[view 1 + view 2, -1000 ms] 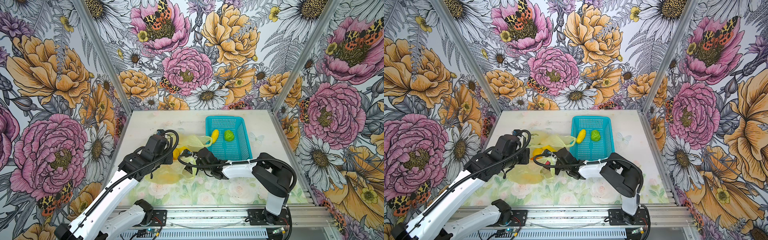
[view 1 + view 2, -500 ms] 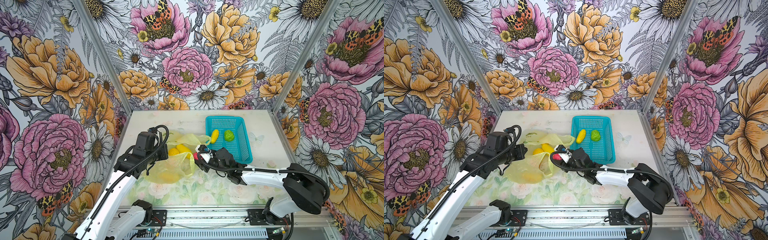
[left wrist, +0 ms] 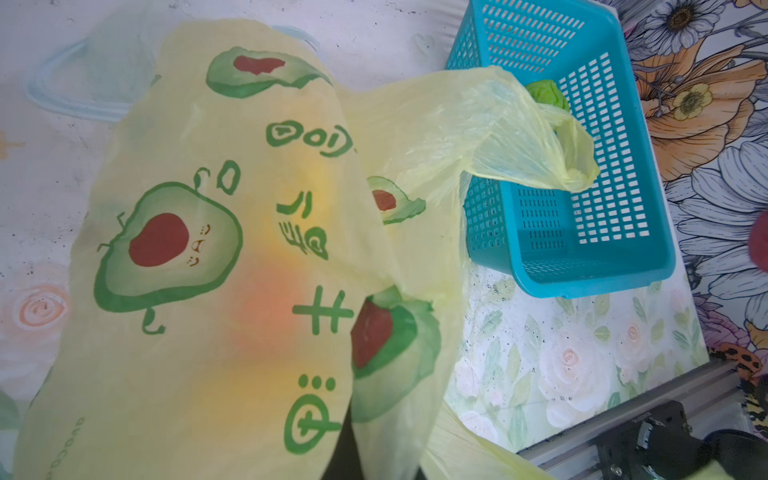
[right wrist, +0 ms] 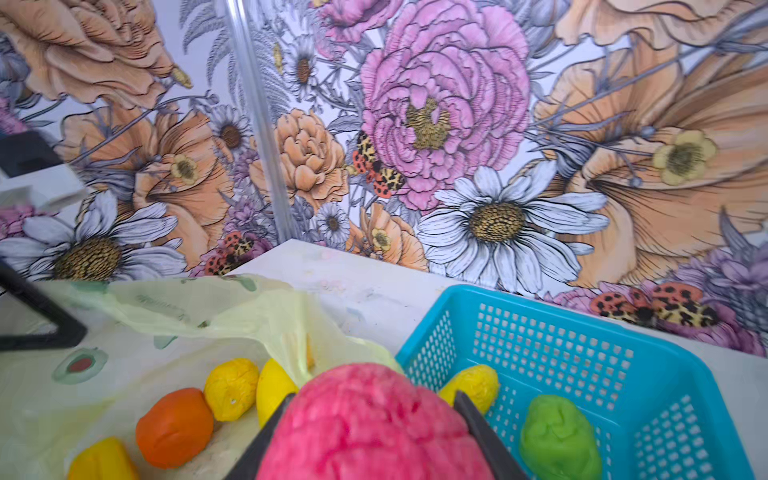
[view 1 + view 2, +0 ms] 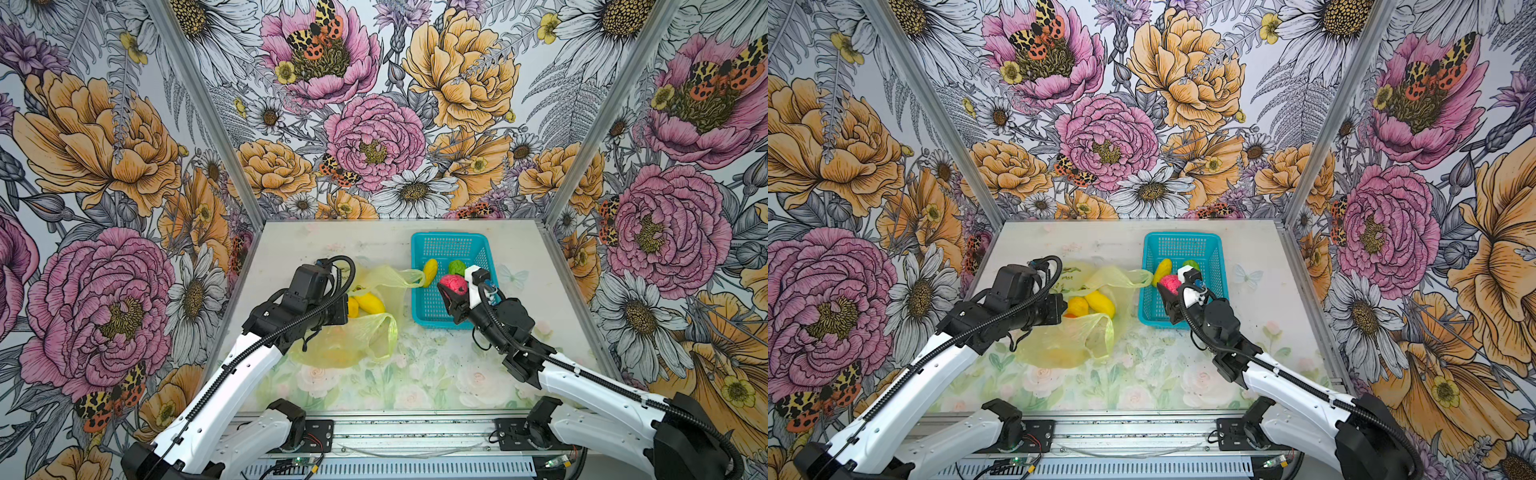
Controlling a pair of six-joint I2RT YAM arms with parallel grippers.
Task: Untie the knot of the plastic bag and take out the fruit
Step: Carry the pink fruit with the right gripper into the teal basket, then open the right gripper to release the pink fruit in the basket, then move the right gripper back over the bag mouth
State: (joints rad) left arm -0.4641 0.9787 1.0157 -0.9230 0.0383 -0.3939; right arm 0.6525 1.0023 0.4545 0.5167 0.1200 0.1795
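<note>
The yellow-green plastic bag (image 5: 345,340) (image 5: 1067,340) lies open at left-centre, and its avocado-printed film (image 3: 208,291) fills the left wrist view. My left gripper (image 5: 343,309) (image 3: 345,457) is shut on the bag's film, its tips mostly covered. The knot is out of view; one handle loop (image 5: 409,277) drapes onto the basket's edge. My right gripper (image 5: 451,291) (image 4: 374,436) is shut on the pink-red fruit (image 5: 1170,283) (image 4: 370,428), held above the teal basket (image 5: 449,241). Yellow fruit (image 5: 370,302) and an orange one (image 4: 174,426) lie in the bag's mouth.
In the basket (image 4: 540,299) sit a yellow fruit (image 5: 430,270) (image 4: 473,384) and a lumpy green one (image 5: 457,266) (image 4: 557,440). Floral walls close in the table on three sides. A metal rail (image 5: 415,432) runs along the front edge.
My right gripper has carried the pink-red fruit from the bag's mouth rightward to above the basket. The left gripper has kept its hold on the bag.
</note>
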